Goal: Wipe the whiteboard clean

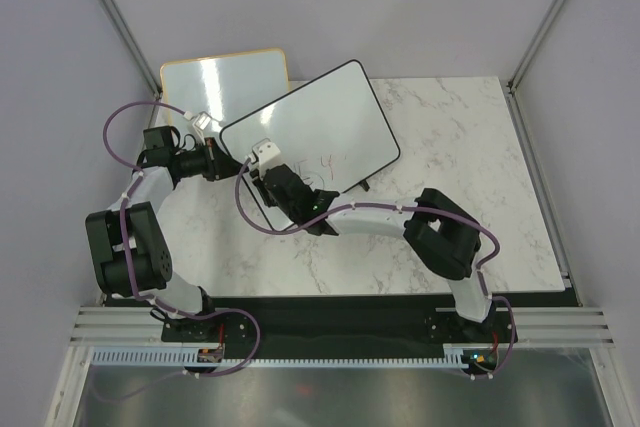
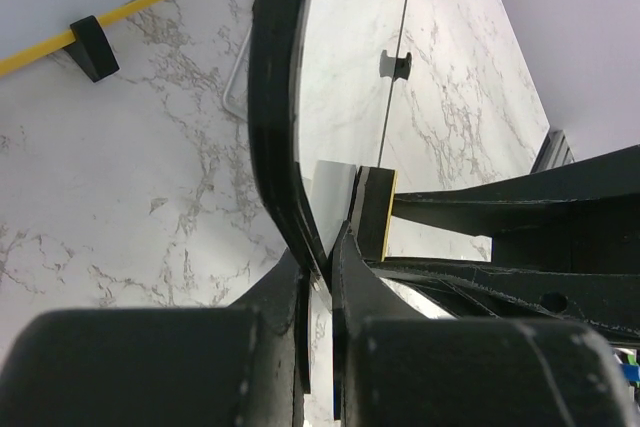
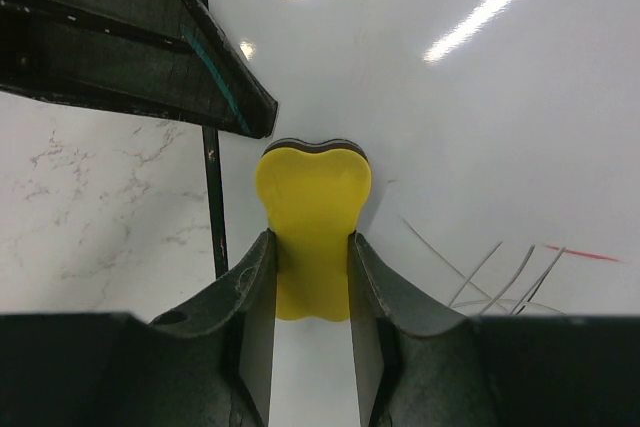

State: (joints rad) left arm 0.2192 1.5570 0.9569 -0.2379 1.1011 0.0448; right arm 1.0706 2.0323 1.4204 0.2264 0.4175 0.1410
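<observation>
The whiteboard (image 1: 330, 122), black-framed, lies tilted on the marble table with dark and red scribbles (image 1: 322, 173) near its front edge. My left gripper (image 1: 228, 159) is shut on the board's left edge; in the left wrist view its jaws (image 2: 322, 252) clamp the black frame (image 2: 272, 97). My right gripper (image 1: 268, 169) is shut on a yellow eraser (image 3: 312, 202) that presses on the white surface (image 3: 480, 97) close to the left edge. Grey lines (image 3: 480, 267) and a red stroke (image 3: 595, 257) lie to the eraser's right. The eraser also shows edge-on in the left wrist view (image 2: 375, 212).
A smaller orange-framed whiteboard (image 1: 225, 82) stands at the back left, just behind the left gripper; its black foot (image 2: 92, 47) rests on the marble table (image 1: 470, 147). Grey walls and metal posts close in the table.
</observation>
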